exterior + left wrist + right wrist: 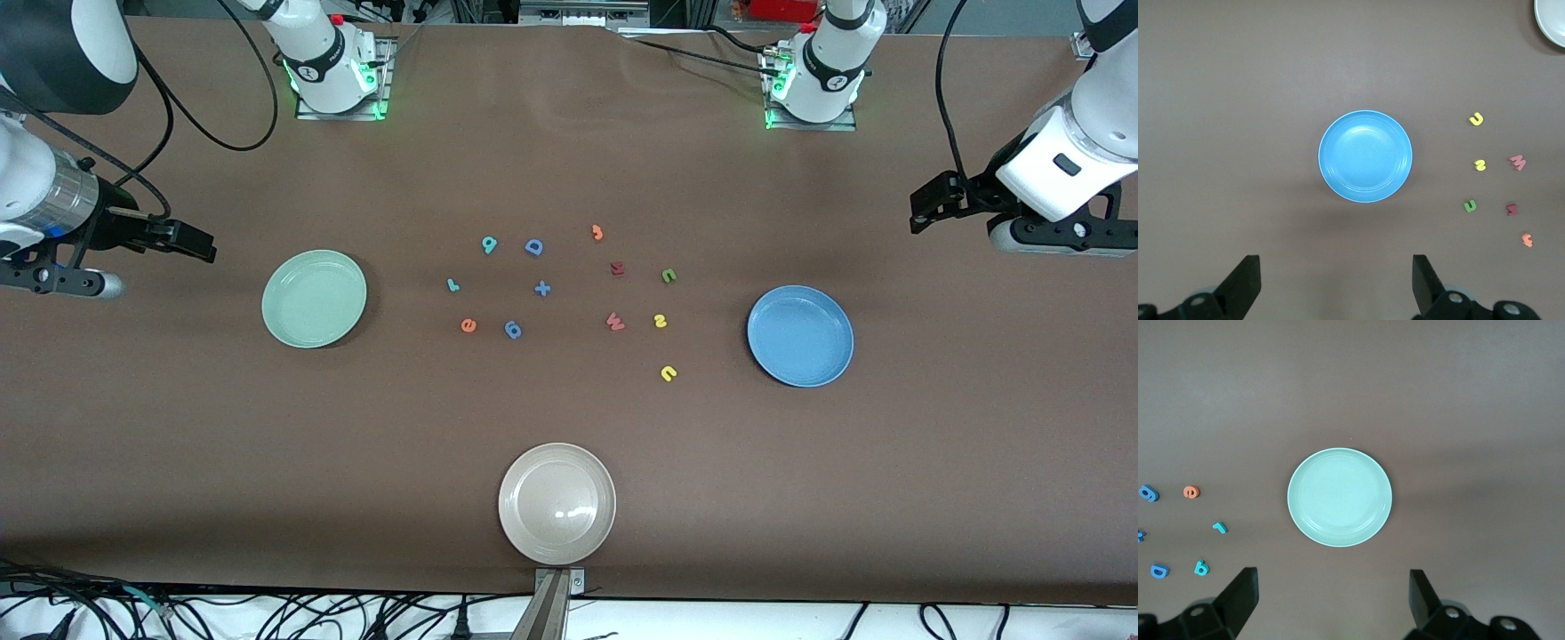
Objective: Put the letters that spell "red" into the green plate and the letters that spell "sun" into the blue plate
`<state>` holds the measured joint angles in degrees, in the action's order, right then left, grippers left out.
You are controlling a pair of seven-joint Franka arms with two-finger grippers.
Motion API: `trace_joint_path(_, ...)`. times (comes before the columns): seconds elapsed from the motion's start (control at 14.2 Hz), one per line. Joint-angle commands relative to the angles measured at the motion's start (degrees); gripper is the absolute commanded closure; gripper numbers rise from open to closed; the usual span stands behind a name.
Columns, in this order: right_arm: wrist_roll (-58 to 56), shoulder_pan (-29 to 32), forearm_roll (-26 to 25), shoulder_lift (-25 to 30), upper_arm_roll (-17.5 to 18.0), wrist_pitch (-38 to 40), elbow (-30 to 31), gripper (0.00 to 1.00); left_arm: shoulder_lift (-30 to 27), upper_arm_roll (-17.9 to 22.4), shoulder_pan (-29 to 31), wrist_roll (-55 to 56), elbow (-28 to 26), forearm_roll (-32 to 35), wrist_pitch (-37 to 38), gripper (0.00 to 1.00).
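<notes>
With both jaws wide open and empty, the left gripper [1335, 287] and right gripper [1331, 603] might grab a wrong look-alike, like the blue foam capital "D" [533, 247] instead of the tiny teal foam "d" [489, 244].

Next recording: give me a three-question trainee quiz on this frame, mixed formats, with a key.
1. True or false: the green plate already holds a letter.
2. Which letter lies nearest the blue plate? A) orange e B) yellow u C) teal d
3. Fill in: both the left gripper and the right gripper are ____.

Key: 1 false; 2 B; 3 open.
</notes>
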<state>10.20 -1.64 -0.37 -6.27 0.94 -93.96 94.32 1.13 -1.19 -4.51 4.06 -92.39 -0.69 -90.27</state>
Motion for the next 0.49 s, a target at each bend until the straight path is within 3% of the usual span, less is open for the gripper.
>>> trace_joint_path(0.0, -0.2, -0.1, -0.3, -0.4, 0.0, 0.4, -1.0, 0.0, 0.6, -0.3, 0.3, 0.4, 1.6, 1.1, 1.2, 0.0)
trace_joint_path(0.42, -0.6, -0.1, -0.3, -0.4, 0.0, 0.5, -1.1, 0.0, 0.6, -0.3, 0.2, 0.4, 1.6, 1.1, 1.2, 0.0)
